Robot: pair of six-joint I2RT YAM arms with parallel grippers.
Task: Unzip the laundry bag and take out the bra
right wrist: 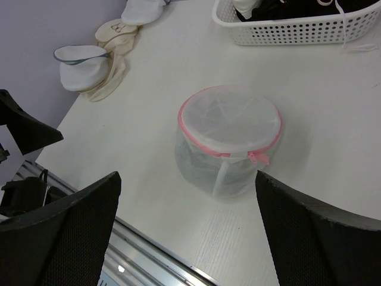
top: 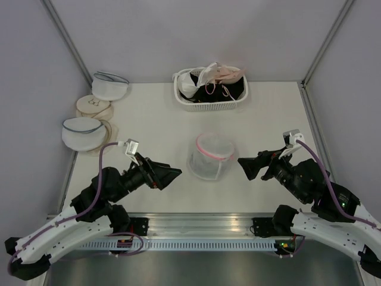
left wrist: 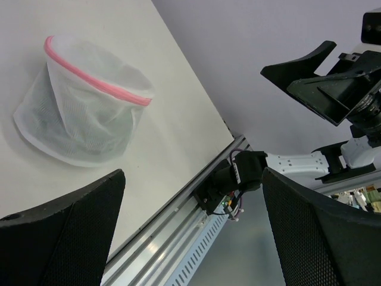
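Note:
The laundry bag (top: 211,156) stands upright mid-table, round white mesh with pink zipper trim around its top rim. It also shows in the left wrist view (left wrist: 89,113) and the right wrist view (right wrist: 229,140), where its pink zipper pull (right wrist: 260,158) hangs at the front; the zipper looks closed. A dim dark shape shows through the mesh, and the bra itself is not clearly visible. My left gripper (top: 172,176) (left wrist: 193,176) is open and empty, left of the bag. My right gripper (top: 247,167) (right wrist: 187,179) is open and empty, right of the bag. Neither touches it.
A white slotted basket (top: 208,107) (right wrist: 297,30) at the back holds white, pink and black garments. Two white mesh bags with blue-grey trim (top: 110,85) (top: 82,132) and beige pads (top: 94,107) lie at the far left. A metal rail (top: 196,229) runs along the near edge.

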